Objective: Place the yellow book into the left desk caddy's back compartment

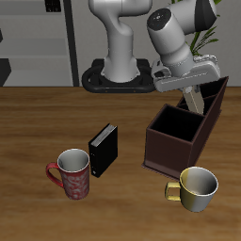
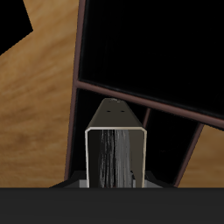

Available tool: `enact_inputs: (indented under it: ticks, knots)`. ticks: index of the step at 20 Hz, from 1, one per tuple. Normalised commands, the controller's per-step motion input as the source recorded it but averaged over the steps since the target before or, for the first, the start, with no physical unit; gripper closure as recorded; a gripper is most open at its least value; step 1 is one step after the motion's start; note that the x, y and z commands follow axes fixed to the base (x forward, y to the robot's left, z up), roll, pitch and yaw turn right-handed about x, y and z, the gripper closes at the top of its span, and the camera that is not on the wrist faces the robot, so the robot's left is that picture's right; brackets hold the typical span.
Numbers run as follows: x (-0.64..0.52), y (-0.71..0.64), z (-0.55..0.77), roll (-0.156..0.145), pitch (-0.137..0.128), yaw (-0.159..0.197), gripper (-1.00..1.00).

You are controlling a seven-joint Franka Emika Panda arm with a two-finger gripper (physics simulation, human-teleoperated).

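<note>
My gripper (image 1: 191, 87) is shut on the yellow book (image 1: 194, 100), a thin greyish-tan hardback that hangs tilted from the fingers. The book's lower end is over the left desk caddy (image 1: 171, 151), a long dark reddish-brown box, about where the partition divides its big square compartment (image 1: 175, 122) from the narrow back compartment (image 1: 213, 100). In the wrist view the book (image 2: 115, 149) points down at the caddy's partition (image 2: 131, 93), with the big compartment (image 2: 149, 39) beyond it and narrow sections (image 2: 166, 140) beside the book. Whether the book touches the caddy cannot be told.
A thicker black book (image 1: 104, 149) stands on the table beside the caddy. A red patterned mug (image 1: 73, 173) stands near the front edge. A yellow mug (image 1: 195, 187) stands just in front of the caddy. The robot's base (image 1: 120, 73) is at the back.
</note>
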Motion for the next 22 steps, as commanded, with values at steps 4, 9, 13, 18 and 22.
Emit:
enact_inputs:
  ticks: [4,9,13,18,22]
  knots:
    - [0.13,0.02,-0.25,0.004,0.049,0.013,1.00]
    - [0.04,-0.02,-0.18,0.005,0.033,0.015,1.00]
    - [0.09,-0.04,-0.15,-0.007,0.031,0.011,1.00]
    - [0.09,0.03,-0.18,-0.006,0.022,0.028,1.00]
    - [0.09,0.01,-0.10,0.004,0.016,0.018,1.00]
